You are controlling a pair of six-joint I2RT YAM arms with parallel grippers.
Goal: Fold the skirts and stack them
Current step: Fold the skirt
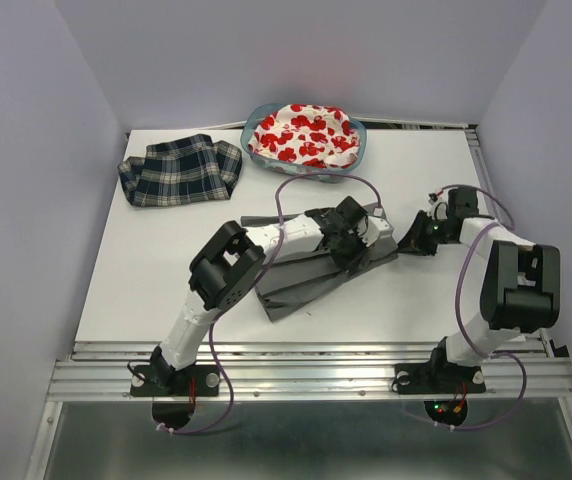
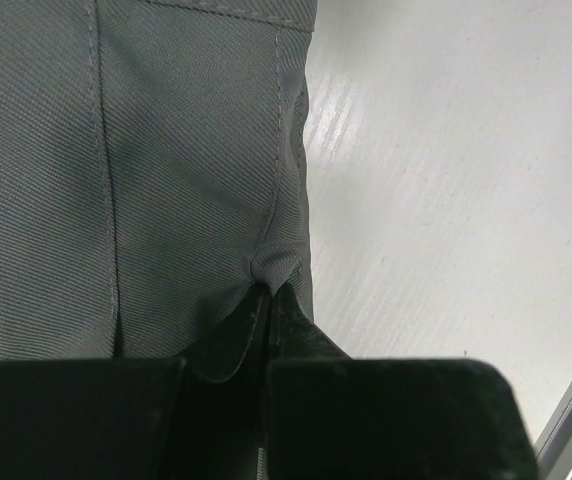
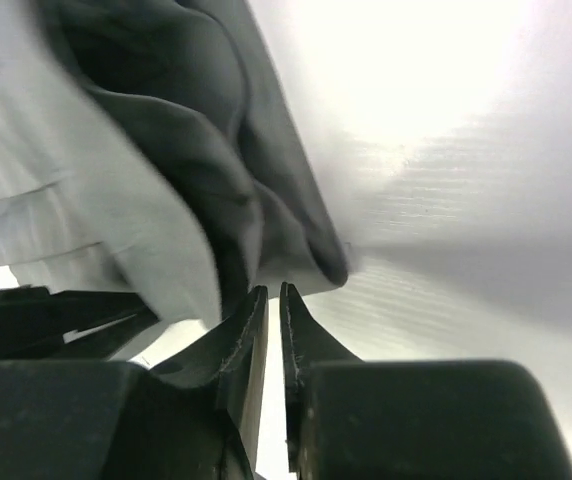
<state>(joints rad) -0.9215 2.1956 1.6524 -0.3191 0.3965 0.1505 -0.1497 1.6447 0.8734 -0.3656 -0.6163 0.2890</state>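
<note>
Grey pleated skirt (image 1: pixel 296 290) mid-surface, fold in progress: left jaws pinch its edge, right jaws a narrow slit at the cloth, grip unclear. Plaid skirt (image 1: pixel 179 170) far-left corner, looks folded. Red-print skirt (image 1: pixel 304 135) in teal basket (image 1: pixel 362 140), far edge. Nothing stacked.

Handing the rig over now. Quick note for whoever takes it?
Left tool: shut on the grey skirt, mid-table.
Right tool: at that skirt's right edge, jaws barely apart, grip unclear.
Plaid skirt: far left of the table, looks folded.
Print skirt: bunched in the basket.
Done: plaid, probably.
Left: finish the grey fold, fold the print, stack all three.
</note>
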